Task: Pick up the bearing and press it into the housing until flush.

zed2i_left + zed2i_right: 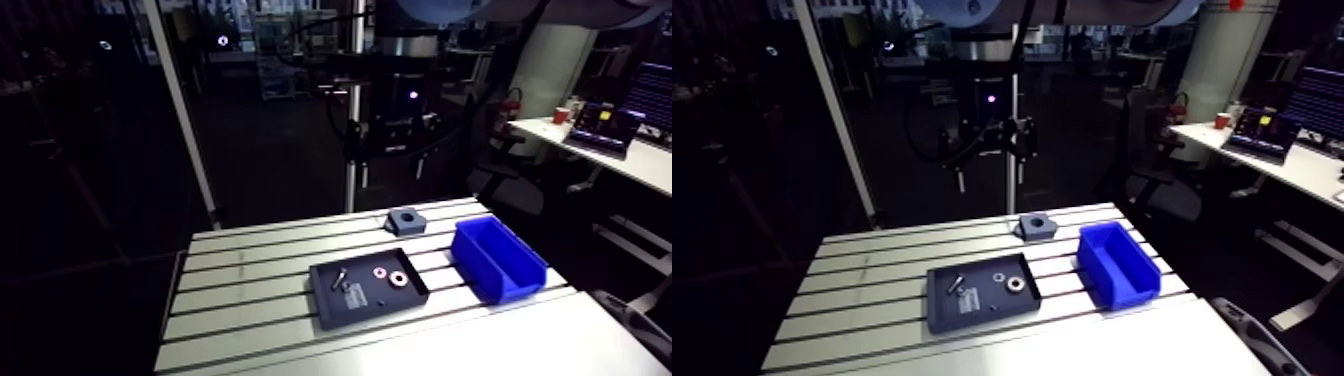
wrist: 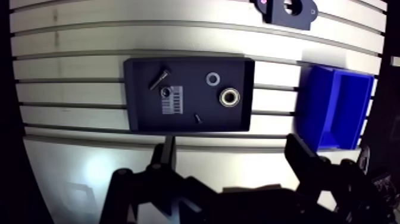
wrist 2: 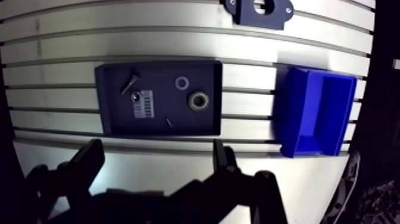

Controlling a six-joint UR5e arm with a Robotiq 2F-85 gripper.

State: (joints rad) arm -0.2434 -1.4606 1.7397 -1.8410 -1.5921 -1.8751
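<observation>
The bearing, a metal ring with a dark bore, lies in a shallow black tray on the slotted table. Well beyond the tray, near the table's far edge, sits the dark housing block with a round hole in it. My gripper hangs high above the table's near edge. Its two dark fingers stand wide apart and open with nothing between them. The tray and bearing lie ahead of the fingertips. In the arm view the bearing and the housing show small.
In the tray also lie a thin washer, a bolt, a tiny screw and a barcode label. A blue bin stands beside the tray, on the bearing's side.
</observation>
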